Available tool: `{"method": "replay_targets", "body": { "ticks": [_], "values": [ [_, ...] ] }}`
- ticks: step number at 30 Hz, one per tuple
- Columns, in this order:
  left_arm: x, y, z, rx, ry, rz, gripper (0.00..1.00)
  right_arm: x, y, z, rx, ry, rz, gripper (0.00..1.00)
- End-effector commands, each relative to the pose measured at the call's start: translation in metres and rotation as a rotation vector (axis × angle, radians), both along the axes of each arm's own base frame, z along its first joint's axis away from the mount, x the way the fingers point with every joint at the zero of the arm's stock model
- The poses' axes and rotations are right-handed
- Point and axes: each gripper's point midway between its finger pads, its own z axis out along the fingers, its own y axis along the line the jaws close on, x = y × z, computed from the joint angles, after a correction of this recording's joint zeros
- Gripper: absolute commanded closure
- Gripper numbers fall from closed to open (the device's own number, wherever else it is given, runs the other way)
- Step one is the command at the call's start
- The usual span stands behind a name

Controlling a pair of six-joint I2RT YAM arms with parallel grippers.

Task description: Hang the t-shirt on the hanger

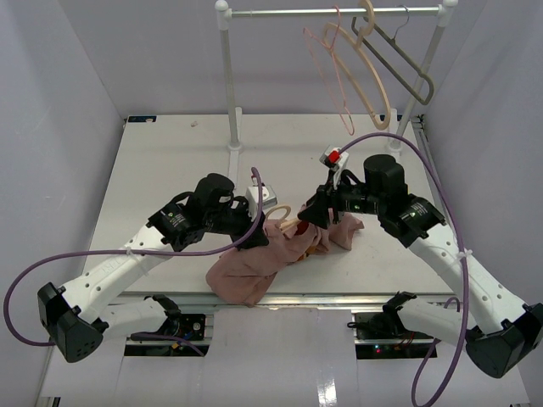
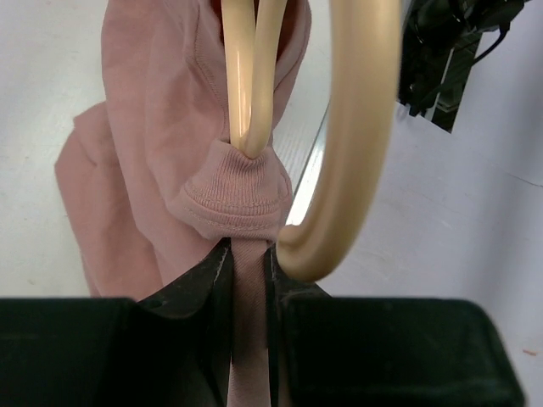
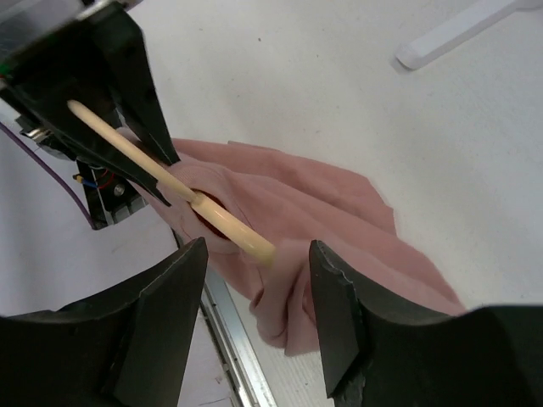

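— How far along is it?

— Part way, I'd judge. The t-shirt is held up in a bunch above the table, close to the near edge and between the two arms. The hanger is in it. In the left wrist view two of its pale bars meet inside the ribbed collar, and the hook curves free to the right.

— And the grippers?

— The left gripper is clamped on a fold of pink cloth just below the collar. The right gripper has its fingers apart and holds nothing. It hovers over the shirt, where a pale bar of the hanger sticks out of the fabric.

— So what's left?

— The shoulders aren't seated. That bare bar is probably one hanger arm poking out, though the angle is too poor to be sure. The cloth has to be drawn over both arms and straightened.

— Any writing?

— None I can read. The shirt has a print partly hidden in the folds, and I see no label on either arm. The rail at the far side carries three other hangers, and they look unmarked too.
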Motion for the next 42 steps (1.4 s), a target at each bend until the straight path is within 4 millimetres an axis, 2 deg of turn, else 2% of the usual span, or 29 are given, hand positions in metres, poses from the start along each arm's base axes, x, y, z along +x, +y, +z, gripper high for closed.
{"method": "replay_targets", "body": {
  "ticks": [1, 6, 12, 15, 17, 18, 19, 20, 22, 23, 25, 29, 32, 36, 38, 42],
  "values": [
    [-0.018, -0.007, 0.013, -0.098, -0.001, -0.076, 1.0, -0.016, 0.012, 0.044, 0.131, -0.201, 0.107, 0.4],
    [-0.022, -0.009, 0.014, -0.114, 0.013, -0.1, 1.0, -0.025, 0.026, 0.042, 0.128, -0.242, 0.197, 0.36],
    [-0.029, -0.013, 0.023, -0.163, 0.02, -0.133, 1.0, -0.03, 0.05, 0.031, 0.121, -0.226, 0.27, 0.38],
    [-0.031, -0.016, 0.026, -0.179, 0.03, -0.149, 1.0, -0.027, 0.063, 0.022, 0.114, -0.211, 0.275, 0.45],
    [-0.034, -0.017, 0.029, -0.193, 0.037, -0.163, 1.0, -0.023, 0.068, 0.028, 0.161, -0.231, 0.262, 0.58],
    [-0.034, -0.018, 0.03, -0.198, 0.039, -0.163, 1.0, -0.022, 0.069, 0.031, 0.182, -0.238, 0.255, 0.66],
    [-0.033, -0.018, 0.032, -0.201, 0.038, -0.157, 1.0, -0.022, 0.07, 0.03, 0.198, -0.236, 0.246, 0.79],
    [-0.031, -0.018, 0.035, -0.202, 0.038, -0.138, 0.96, -0.022, 0.068, 0.033, 0.21, -0.238, 0.231, 0.86],
    [-0.025, -0.015, 0.044, -0.202, 0.032, -0.08, 0.8, -0.021, 0.062, 0.042, 0.229, -0.25, 0.192, 0.92],
    [-0.02, -0.013, 0.053, -0.201, 0.009, -0.049, 0.64, -0.021, 0.055, 0.051, 0.239, -0.268, 0.152, 0.92],
    [-0.015, -0.008, 0.066, -0.209, -0.027, -0.007, 0.56, -0.016, 0.041, 0.066, 0.246, -0.304, 0.066, 0.92],
    [0.004, 0.013, 0.115, -0.228, -0.149, 0.16, 0.43, -0.009, 0.018, 0.073, 0.197, -0.303, -0.05, 0.92],
    [0.013, 0.033, 0.141, -0.23, -0.215, 0.275, 0.39, -0.007, 0.006, 0.081, 0.199, -0.301, -0.108, 0.92],
    [0.028, 0.064, 0.132, -0.155, -0.261, 0.448, 0.39, -0.007, -0.004, 0.108, 0.214, -0.317, -0.154, 0.92],
    [0.031, 0.077, 0.118, -0.112, -0.264, 0.506, 0.39, -0.009, -0.008, 0.123, 0.226, -0.328, -0.166, 0.92],
    [0.02, 0.085, 0.103, -0.127, -0.242, 0.515, 0.39, -0.015, -0.014, 0.144, 0.255, -0.339, -0.177, 0.92]
  ]
}}
